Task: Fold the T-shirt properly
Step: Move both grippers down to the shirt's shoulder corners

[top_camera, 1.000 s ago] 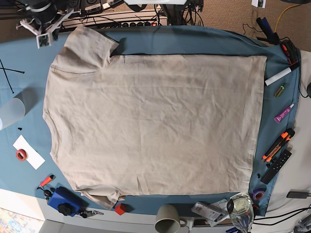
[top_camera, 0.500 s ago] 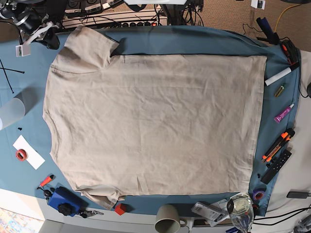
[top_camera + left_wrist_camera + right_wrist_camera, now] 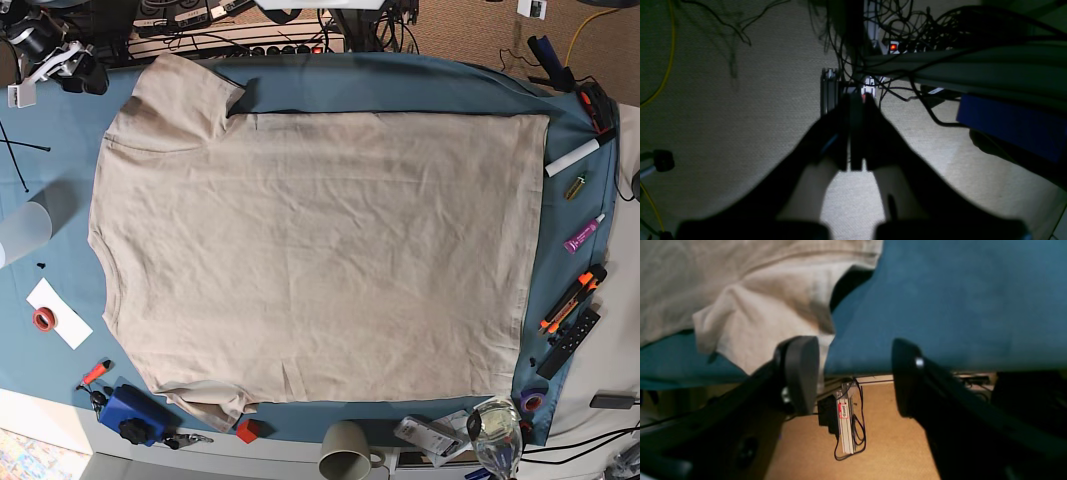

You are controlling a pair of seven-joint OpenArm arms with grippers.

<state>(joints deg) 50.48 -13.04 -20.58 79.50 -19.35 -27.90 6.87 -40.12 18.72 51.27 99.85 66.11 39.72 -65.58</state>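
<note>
Beige cotton short-sleeved T-shirt (image 3: 310, 255) flat on blue-teal table cloth (image 3: 400, 85). Right gripper (image 3: 853, 373) spread, empty; left gripper (image 3: 857, 110) clenched, empty.

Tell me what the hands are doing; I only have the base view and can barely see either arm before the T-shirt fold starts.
Observer: The right hand is open and empty, at the edge of the blue table cloth.
Operator: Is it near the T-shirt?
Observer: Yes. The T-shirt sleeve lies just beyond one of its fingers; I cannot tell whether they touch.
Operator: And the left?
Observer: The left hand is shut on nothing, aimed at carpet and cables, off the table.
</note>
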